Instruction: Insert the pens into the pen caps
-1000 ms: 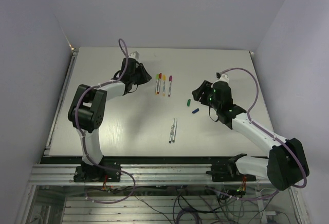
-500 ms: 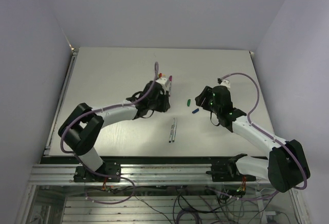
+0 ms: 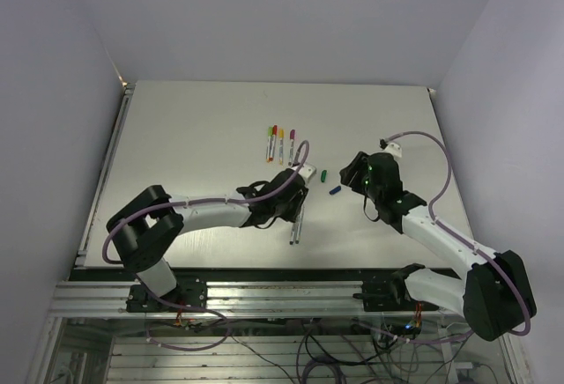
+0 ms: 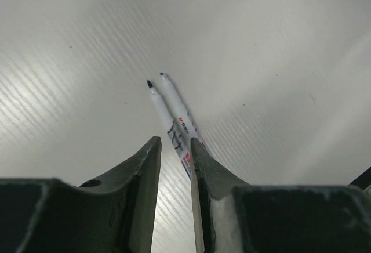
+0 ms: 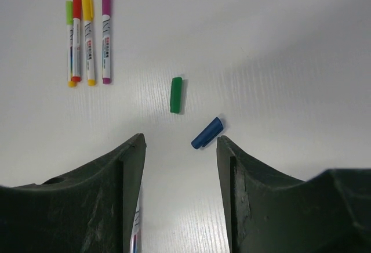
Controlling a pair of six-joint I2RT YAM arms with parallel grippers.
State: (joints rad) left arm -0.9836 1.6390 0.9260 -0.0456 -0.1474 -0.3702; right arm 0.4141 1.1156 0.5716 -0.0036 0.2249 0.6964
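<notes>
Left gripper (image 4: 174, 143) – jaws narrowly apart, empty, over two uncapped pens (image 4: 174, 99) lying side by side. Right gripper (image 5: 181, 138) – half open, empty, above blue cap (image 5: 207, 133); green cap (image 5: 175, 94) just beyond. Capped pens (image 5: 88, 38) farther back.

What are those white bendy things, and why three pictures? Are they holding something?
They are two robot arms, each ending in a two-finger gripper. One picture looks down from above. The other two come from little cameras on the wrists, so you see the dark fingers up close. On the table lie a row of capped pens, two uncapped pens, a green cap and a blue cap. The left gripper hangs open over the uncapped pens, and the right gripper hangs open near the blue cap. Neither holds anything.
</notes>
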